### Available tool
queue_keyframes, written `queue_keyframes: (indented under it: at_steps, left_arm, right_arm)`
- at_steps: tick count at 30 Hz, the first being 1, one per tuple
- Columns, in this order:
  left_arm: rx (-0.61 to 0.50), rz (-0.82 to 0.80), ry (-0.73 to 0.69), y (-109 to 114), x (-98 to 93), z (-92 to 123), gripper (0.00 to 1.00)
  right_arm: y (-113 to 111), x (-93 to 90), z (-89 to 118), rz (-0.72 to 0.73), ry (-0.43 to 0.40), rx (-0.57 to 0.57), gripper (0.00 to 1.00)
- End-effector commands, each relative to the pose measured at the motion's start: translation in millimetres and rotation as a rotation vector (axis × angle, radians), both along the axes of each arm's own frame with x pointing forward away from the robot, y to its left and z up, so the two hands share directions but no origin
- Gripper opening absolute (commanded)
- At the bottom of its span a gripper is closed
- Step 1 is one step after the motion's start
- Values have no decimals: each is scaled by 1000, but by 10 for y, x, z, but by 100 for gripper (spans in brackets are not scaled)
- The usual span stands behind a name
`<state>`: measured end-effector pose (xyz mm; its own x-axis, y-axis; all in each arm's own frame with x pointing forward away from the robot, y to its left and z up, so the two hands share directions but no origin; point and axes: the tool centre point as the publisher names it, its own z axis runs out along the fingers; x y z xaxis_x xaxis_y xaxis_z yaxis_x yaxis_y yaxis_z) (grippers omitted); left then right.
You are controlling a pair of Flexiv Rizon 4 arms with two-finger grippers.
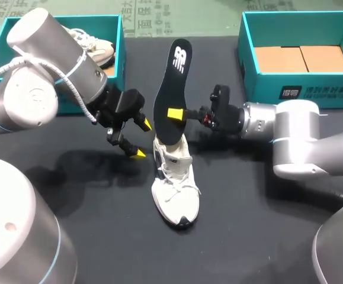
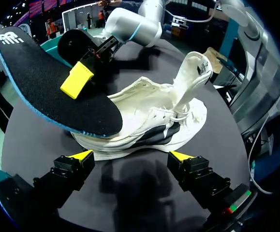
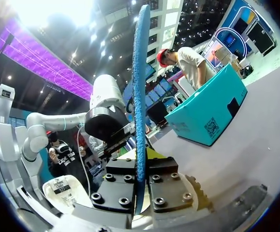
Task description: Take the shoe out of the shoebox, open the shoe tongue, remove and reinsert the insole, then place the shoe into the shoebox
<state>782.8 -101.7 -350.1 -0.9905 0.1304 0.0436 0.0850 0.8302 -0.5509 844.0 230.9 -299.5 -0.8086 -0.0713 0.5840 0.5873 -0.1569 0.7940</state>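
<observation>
One insole (image 1: 174, 83) tight between right fingers (image 1: 175, 113), lower end in view over shoe (image 1: 176, 192) opening; left fingers (image 1: 138, 154) wide

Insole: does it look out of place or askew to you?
Yes, though that fits the task: the insole is mostly out of the shoe, tilted above its opening and clamped between the fingers of the right gripper. Nothing looks damaged or spilled.
</observation>
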Motion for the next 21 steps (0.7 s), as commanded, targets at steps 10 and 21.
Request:
queue_keyframes:
  at_steps: [10, 21]
  left_arm:
    - [1, 0, 0, 1, -4, 1, 100]
    - [1, 0, 0, 1, -4, 1, 100]
  right_arm:
    - [36, -41, -65, 55, 6, -40, 0]
    - [26, -122, -164, 47, 25, -72, 0]
